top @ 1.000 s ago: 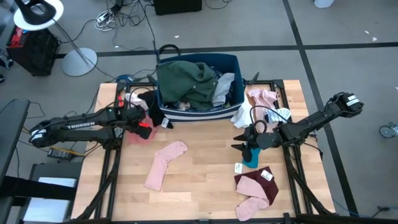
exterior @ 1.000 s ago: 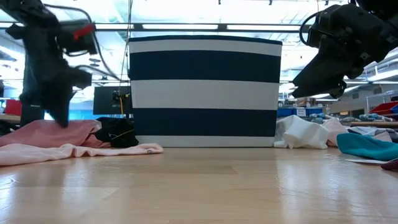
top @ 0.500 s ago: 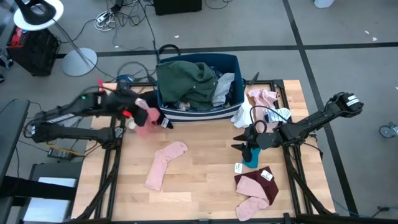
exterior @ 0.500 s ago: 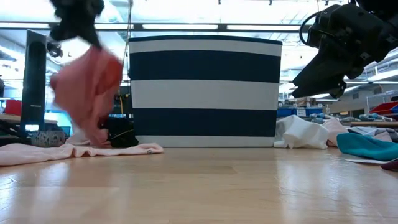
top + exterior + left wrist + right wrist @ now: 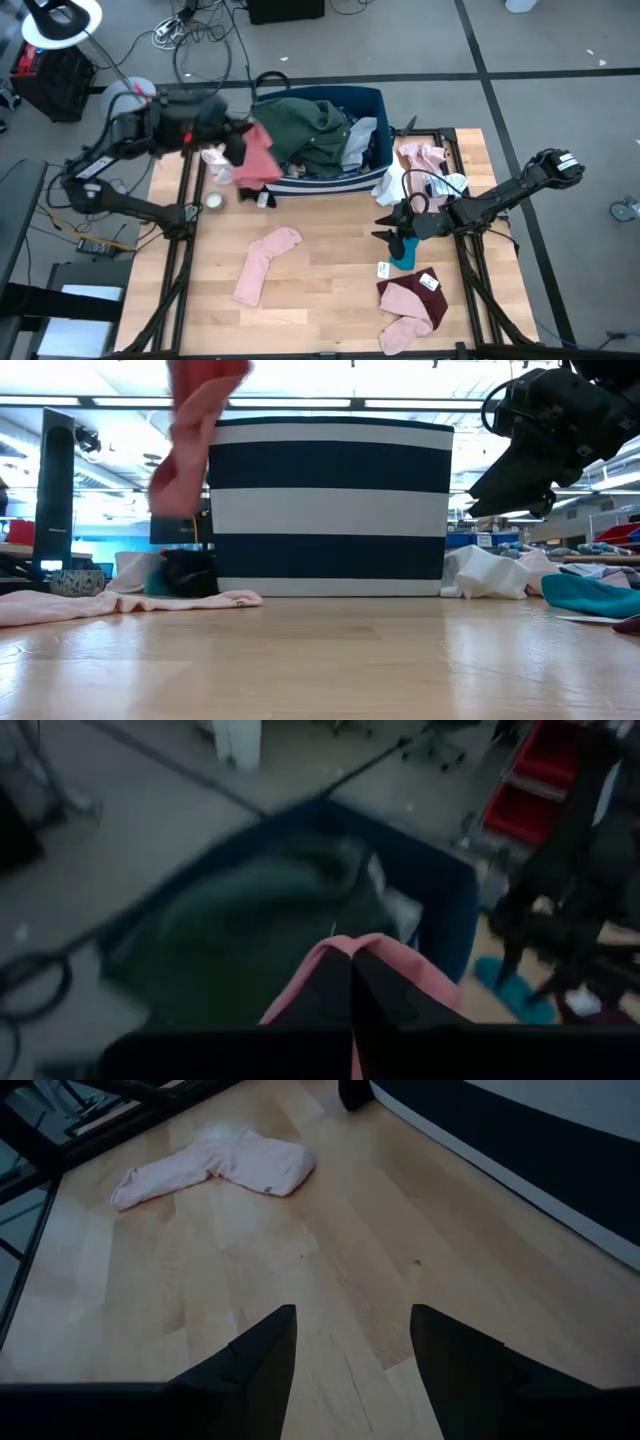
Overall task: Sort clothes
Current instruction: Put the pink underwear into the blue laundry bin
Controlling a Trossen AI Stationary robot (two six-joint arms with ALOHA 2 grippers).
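Currently the left pincer [image 5: 236,140] pinches a salmon-pink garment [image 5: 258,158], held high beside the dark blue striped bin [image 5: 372,100], presumably to clear its rim. Right pincer [image 5: 388,236] hovers spread above the table [image 5: 320,280].

In the low view, the pink garment [image 5: 195,435] is cut off by the top edge, so the left gripper holding it is out of frame, and the striped bin [image 5: 330,505] hides all of its own contents. In the left wrist view the picture is motion-blurred: the dark green top [image 5: 250,930] in the bin shows only as a smear. In the high view, the white tags [image 5: 384,269] on the table are too small to read.
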